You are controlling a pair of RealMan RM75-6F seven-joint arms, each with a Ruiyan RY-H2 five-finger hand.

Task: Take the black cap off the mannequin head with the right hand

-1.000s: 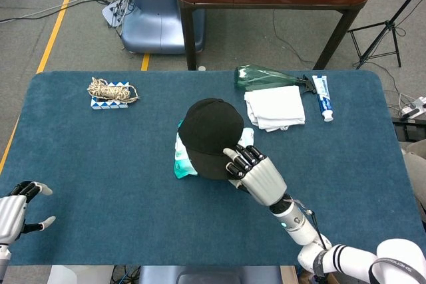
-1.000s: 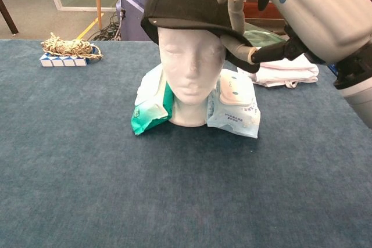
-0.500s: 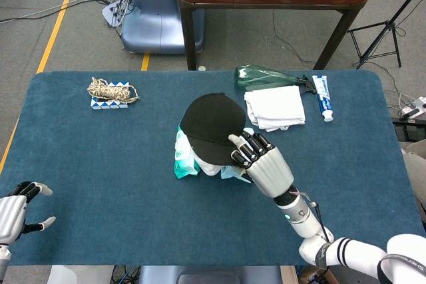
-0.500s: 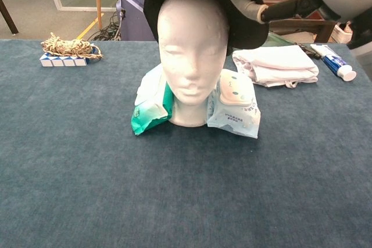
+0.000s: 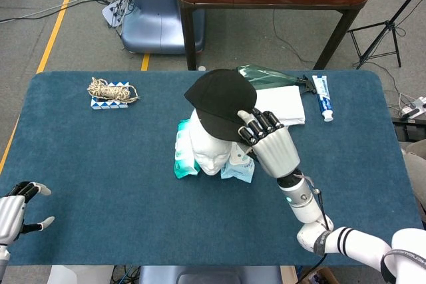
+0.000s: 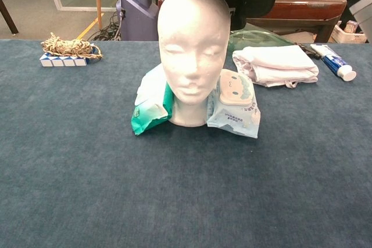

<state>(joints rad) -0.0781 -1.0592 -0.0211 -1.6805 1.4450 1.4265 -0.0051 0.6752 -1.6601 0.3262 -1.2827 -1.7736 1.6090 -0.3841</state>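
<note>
The right hand point(image 5: 271, 145) grips the black cap point(image 5: 221, 101) above the bare mannequin head point(image 6: 193, 56).

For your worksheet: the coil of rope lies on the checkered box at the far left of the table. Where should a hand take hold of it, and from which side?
Judging from the head view, grip the coil of rope across its narrow middle, coming straight down from above. It lies flat and elongated on the checkered box, with its top fully exposed, so fingers could likely close over the bundled strands. The left hand is nearer.
</note>
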